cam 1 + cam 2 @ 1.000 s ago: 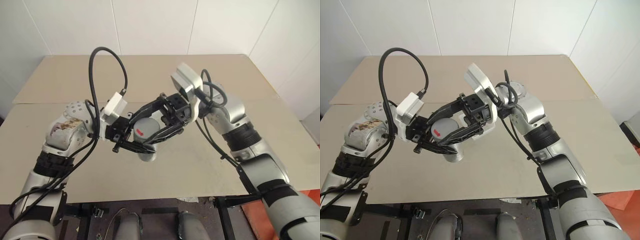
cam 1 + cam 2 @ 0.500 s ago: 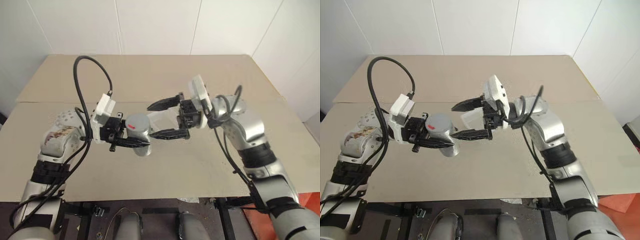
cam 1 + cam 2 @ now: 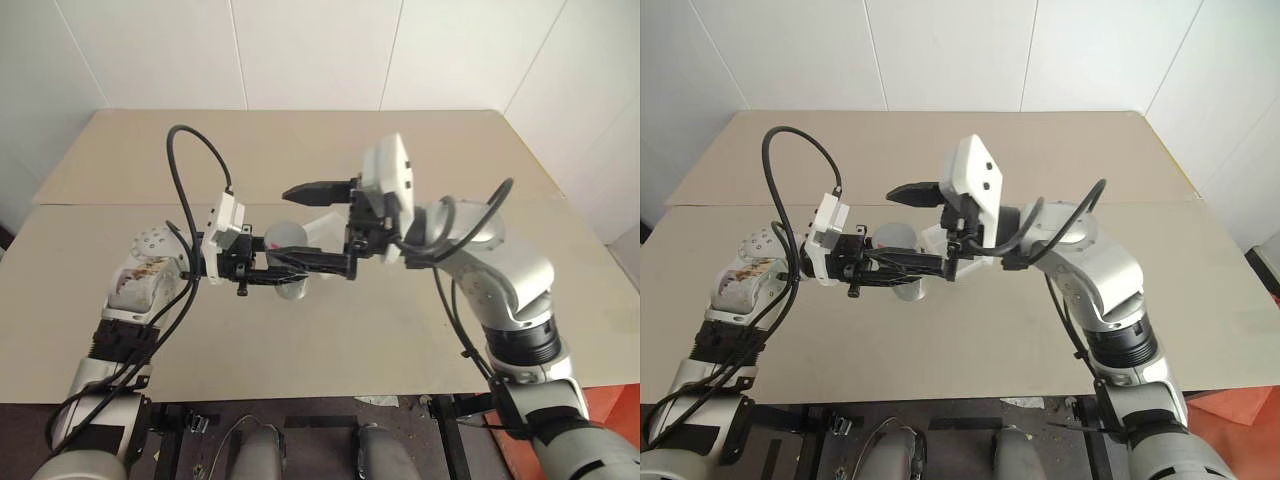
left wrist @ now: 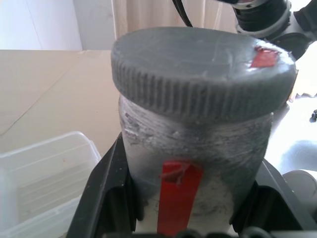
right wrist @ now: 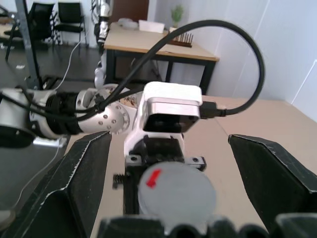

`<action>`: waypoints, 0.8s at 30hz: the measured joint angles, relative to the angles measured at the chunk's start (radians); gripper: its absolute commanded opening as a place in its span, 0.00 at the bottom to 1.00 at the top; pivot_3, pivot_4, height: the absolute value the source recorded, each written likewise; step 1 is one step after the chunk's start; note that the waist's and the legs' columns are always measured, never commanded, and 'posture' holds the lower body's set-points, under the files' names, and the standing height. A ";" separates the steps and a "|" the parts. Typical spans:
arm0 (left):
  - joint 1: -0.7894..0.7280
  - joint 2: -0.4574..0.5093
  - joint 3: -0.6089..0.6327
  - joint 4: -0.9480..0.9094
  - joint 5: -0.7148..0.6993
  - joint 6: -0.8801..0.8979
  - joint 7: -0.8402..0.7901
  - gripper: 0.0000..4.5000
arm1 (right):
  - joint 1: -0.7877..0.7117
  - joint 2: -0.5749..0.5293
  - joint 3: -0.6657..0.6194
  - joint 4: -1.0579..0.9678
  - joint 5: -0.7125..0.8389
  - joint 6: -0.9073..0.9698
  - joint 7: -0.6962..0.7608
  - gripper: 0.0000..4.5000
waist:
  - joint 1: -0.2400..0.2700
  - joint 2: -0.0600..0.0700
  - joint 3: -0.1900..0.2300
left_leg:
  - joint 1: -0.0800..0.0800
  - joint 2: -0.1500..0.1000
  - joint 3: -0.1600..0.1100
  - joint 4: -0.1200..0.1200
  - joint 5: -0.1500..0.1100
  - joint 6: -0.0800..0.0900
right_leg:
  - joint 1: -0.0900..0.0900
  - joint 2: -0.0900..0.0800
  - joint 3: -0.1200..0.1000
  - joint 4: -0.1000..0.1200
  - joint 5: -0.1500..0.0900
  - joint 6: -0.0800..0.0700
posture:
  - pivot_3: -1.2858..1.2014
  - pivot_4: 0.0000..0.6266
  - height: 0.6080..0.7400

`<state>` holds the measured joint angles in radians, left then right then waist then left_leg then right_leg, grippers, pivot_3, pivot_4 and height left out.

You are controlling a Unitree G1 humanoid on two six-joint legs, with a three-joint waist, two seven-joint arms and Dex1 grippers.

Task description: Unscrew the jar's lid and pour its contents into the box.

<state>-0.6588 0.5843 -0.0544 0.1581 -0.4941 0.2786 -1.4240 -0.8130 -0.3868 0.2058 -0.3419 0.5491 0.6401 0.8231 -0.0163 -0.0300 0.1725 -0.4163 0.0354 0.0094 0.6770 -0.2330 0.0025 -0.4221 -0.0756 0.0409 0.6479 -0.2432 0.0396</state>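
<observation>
You have the two arms meeting over the middle of the table, left arm coming in from the left, right arm from the right, both forearms roughly level and pointing at each other. The box sits on the table just behind that meeting point, slightly to the right, partly hidden by the arms. The jar is held off the table in the left gripper, whose two black fingers are clamped on the jar's body from either side; the jar stands close to upright, so its long axis runs up and down. The lid is on, seated flat on the jar's mouth with a small red mark on its upper face. What matters for you now: the right gripper has its fingers spread wide, one on the far side and one on the near side of the lid, holding nothing, and the lid lies straight ahead of it, between the two fingers. The right hand is the one placed to work the lid. To my eye you need only close across the lid's ribbed edge, then turn.
</observation>
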 measured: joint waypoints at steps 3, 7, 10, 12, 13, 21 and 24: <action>-0.007 -0.003 0.000 0.009 0.002 -0.012 -0.004 0.43 | -0.030 0.022 0.070 0.023 -0.071 0.020 -0.047 0.98 | -0.002 0.000 0.000 | 0.000 0.000 0.000 0.000 0.000 0.000 | 0.000 0.000 0.000 0.000 0.000 0.000 | 0.52 0.24 1.00; -0.008 -0.004 -0.001 0.011 0.002 -0.013 -0.006 0.43 | -0.071 0.061 0.123 0.075 -0.159 0.049 -0.121 0.98 | -0.001 0.000 0.000 | 0.000 0.000 0.000 0.000 0.000 0.000 | 0.000 0.000 0.000 0.000 0.000 0.000 | 0.52 0.24 1.00; -0.008 -0.004 0.000 0.013 0.003 -0.013 -0.003 0.43 | -0.071 0.091 0.130 0.098 -0.177 0.051 -0.147 0.98 | -0.001 0.000 0.000 | 0.000 0.000 0.000 0.000 0.000 0.000 | 0.000 0.000 0.000 0.000 0.000 0.000 | 0.52 0.24 1.00; -0.007 -0.001 0.001 0.013 0.003 -0.013 -0.001 0.43 | -0.071 0.095 0.130 0.103 -0.181 0.051 -0.148 0.98 | 0.000 0.000 0.000 | 0.000 0.000 0.000 0.000 0.000 0.000 | 0.000 0.000 0.000 0.000 0.000 0.000 | 0.52 0.24 1.00; -0.007 0.000 0.001 0.013 0.004 -0.012 0.000 0.43 | -0.071 0.096 0.130 0.106 -0.181 0.051 -0.148 0.98 | 0.000 0.000 0.000 | 0.000 0.000 0.000 0.000 0.000 0.000 | 0.000 0.000 0.000 0.000 0.000 0.000 | 0.52 0.24 1.00; 0.000 0.022 0.004 -0.002 -0.005 0.001 0.000 0.43 | -0.046 0.067 0.093 0.109 -0.137 0.031 -0.097 0.98 | -0.001 0.000 0.000 | 0.000 0.000 0.000 0.000 0.000 0.000 | 0.000 0.000 0.000 0.000 0.000 0.000 | 0.52 0.24 1.00; 0.012 0.045 0.019 -0.002 -0.011 0.012 0.000 0.43 | -0.026 0.028 0.073 0.114 -0.112 0.004 -0.050 0.98 | -0.001 0.000 0.000 | 0.000 0.000 0.000 0.000 0.000 0.000 | 0.000 0.000 0.000 0.000 0.000 0.000 | 0.52 0.24 1.00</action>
<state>-0.6473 0.6294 -0.0358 0.1558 -0.5048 0.2911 -1.4240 -0.8394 -0.3584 0.2789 -0.2275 0.4372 0.6438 0.7731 -0.0172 -0.0300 0.1725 -0.4165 0.0354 0.0093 0.6768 -0.2331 0.0025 -0.4221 -0.0757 0.0408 0.6476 -0.2432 0.0396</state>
